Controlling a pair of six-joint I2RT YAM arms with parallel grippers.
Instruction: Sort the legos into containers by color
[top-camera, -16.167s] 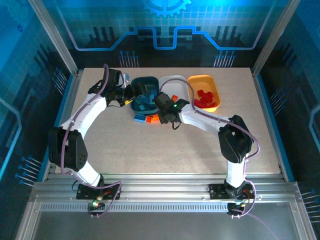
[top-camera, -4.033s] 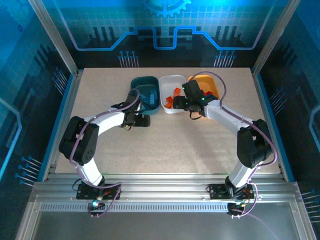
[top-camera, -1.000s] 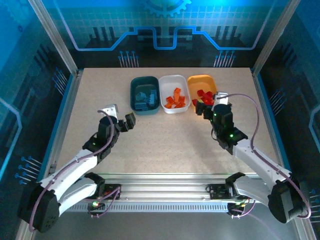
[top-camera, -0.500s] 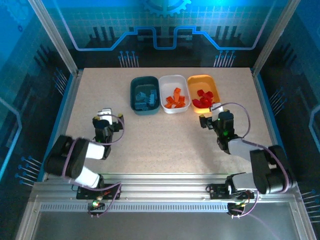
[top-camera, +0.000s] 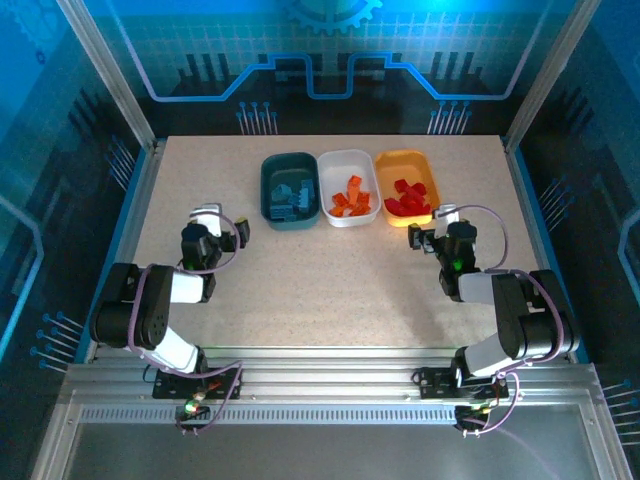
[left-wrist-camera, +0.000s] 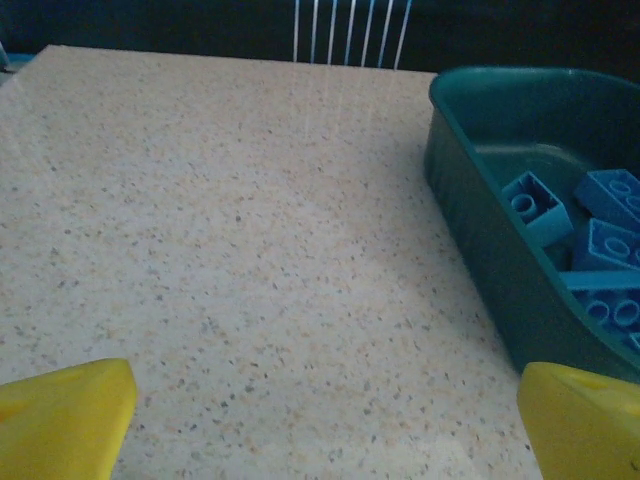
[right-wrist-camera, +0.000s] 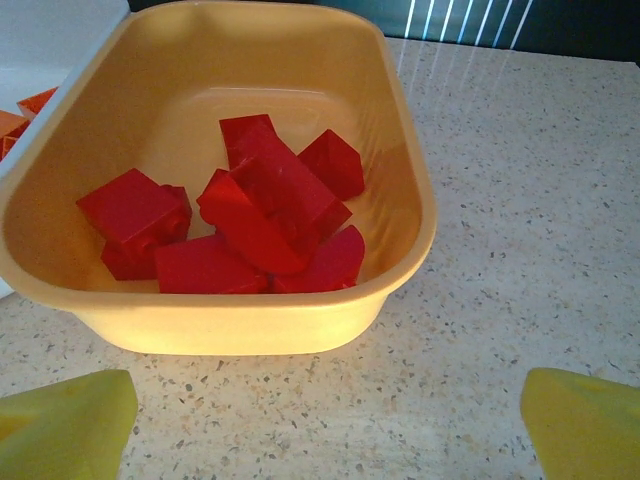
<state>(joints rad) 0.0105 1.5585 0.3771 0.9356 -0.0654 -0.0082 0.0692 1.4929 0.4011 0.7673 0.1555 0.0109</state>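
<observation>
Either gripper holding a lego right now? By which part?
Nothing held. Left gripper and right gripper are both open, with nothing between their fingers.

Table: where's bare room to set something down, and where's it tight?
Free: the table between the left gripper and right gripper; also left of the teal tub and right of the yellow tub. Crowded: the white tub, squeezed between them.
</observation>
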